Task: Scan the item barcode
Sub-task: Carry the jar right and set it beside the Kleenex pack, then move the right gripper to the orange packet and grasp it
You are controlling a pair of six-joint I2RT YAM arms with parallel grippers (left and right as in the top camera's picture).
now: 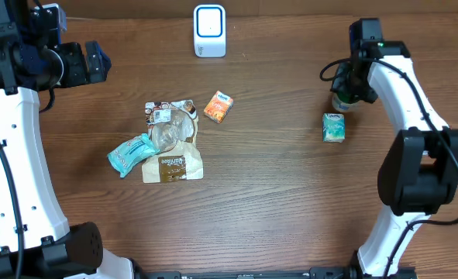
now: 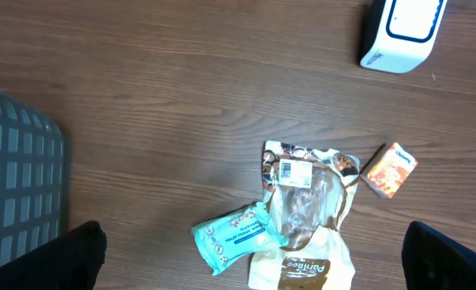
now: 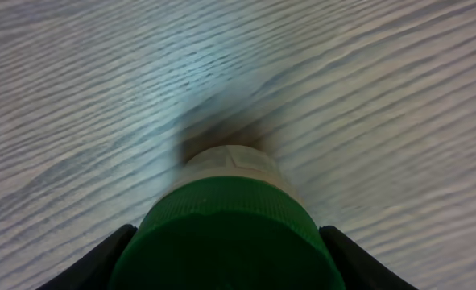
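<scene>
My right gripper (image 1: 346, 90) is clenched on the green cap (image 3: 229, 238) of the bottle (image 3: 225, 171). The bottle is upright at the far right part of the brown wooden table (image 1: 290, 194). Its long axis is vertical and its cap points up toward my wrist. A teal box (image 1: 333, 127) lies near. My left gripper (image 1: 95, 62) hangs wide open, far left.

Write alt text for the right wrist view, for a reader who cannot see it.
A green-capped bottle, seen from above its cap, fills the lower middle, held between the dark jaws of the right gripper at the bottom edge. Behind it the wooden table looks streaked and blurred.
</scene>
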